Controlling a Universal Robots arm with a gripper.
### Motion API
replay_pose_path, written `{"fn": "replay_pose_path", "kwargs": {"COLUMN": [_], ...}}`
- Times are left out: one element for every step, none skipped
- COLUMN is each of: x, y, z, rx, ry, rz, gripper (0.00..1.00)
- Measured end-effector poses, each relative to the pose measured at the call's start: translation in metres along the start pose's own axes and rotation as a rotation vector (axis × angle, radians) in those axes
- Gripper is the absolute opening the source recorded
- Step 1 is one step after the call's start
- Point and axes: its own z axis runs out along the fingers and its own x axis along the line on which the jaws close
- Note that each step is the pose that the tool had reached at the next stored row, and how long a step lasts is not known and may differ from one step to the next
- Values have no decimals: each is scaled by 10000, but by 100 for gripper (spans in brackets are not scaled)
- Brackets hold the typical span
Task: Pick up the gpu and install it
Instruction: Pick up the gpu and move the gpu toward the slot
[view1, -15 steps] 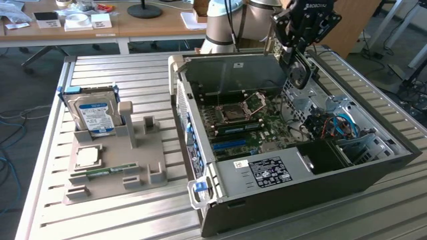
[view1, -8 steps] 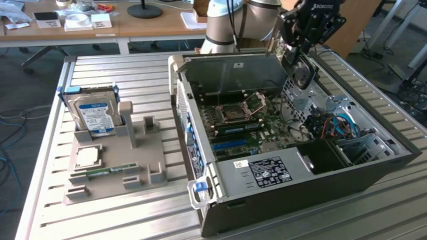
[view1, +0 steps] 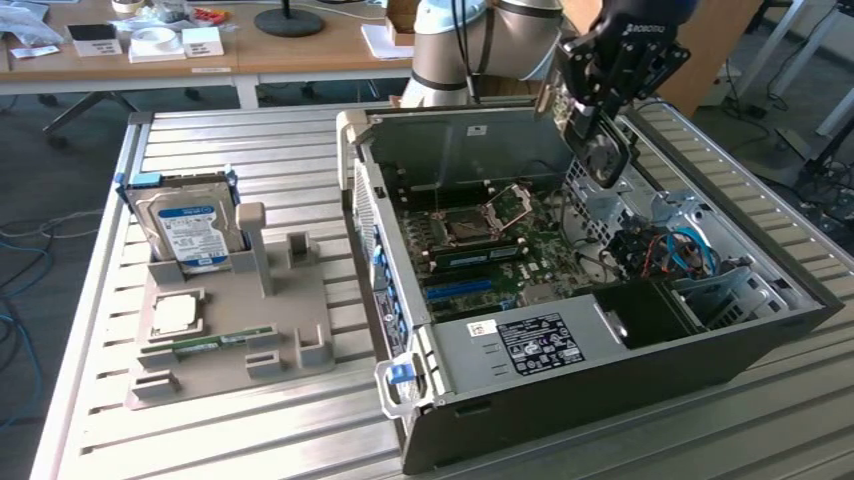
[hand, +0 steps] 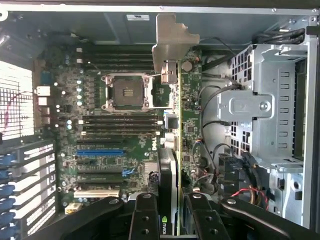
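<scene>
Since the card has to meet its slot edge-first, your black gripper (view1: 598, 105) pinches the thin, dark gpu card with its metal end bracket (view1: 607, 160) upright, at the upper right of the exterior view, just above the open grey computer case (view1: 574, 390). From the wrist, its edge hangs over the green motherboard (hand: 115, 150), not yet seated.

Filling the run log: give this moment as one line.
hand: shut on gpu | gpu: held edge-down over motherboard in open computer case | install: not yet seated
</scene>
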Motion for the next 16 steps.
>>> {"fn": "replay_pose_path", "kwargs": {"x": [-20, -34, -48, -58, -69, -81, -93, -105, -114, -119, -119, -119, -121, -122, -122, -121], "y": [0, 0, 0, 0, -1, 0, 0, 0, 0, 0, 0, 0, 0, -1, -1, -2], "z": [9, 21, 37, 53, 69, 80, 89, 97, 102, 105, 106, 107, 115, 130, 147, 164], "rx": [0, -2, -2, -1, -1, -1, -1, -1, -1, 0, 0, 1, -3, -4, -3, -1], "ry": [1, 0, 0, 0, 0, 0, 0, 0, 0, 1, 0, 0, -1, -1, 0, 0], "rz": [0, 1, 1, 1, 1, 1, 1, 0, 0, 0, 1, 3, 1, 1, 2, 2], "gripper": [27, 27, 27, 27, 27, 27, 27, 27, 27, 27, 27, 27, 27, 27, 27, 27]}}
